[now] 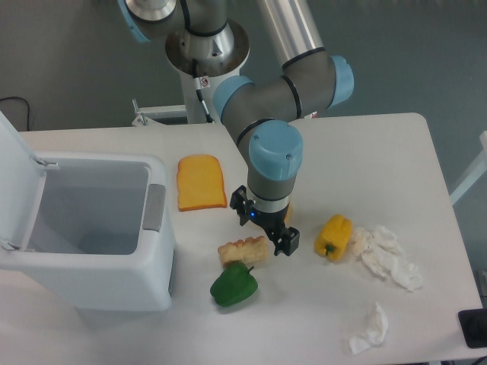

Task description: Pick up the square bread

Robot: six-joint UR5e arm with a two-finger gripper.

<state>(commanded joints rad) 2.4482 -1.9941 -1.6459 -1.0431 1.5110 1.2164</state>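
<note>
The square bread point(243, 250) is a small pale tan chunk with a bumpy golden crust, lying on the white table point(365, 152) just above the green pepper point(233, 285). My gripper point(264, 224) points straight down right above the bread's right end. Its two black fingers stand apart, one at upper left and one at lower right, so it is open with nothing in it. The bread lies just left of and below the lower finger point(288, 242), not between the two. The wrist hides the table directly under the gripper.
A flat orange toast slice point(202, 182) lies left of the arm. A yellow pepper point(334, 236) and crumpled white tissues point(386, 255) lie to the right. An open white bin point(91, 228) stands at the left. A bit of orange point(288, 213) shows behind the gripper.
</note>
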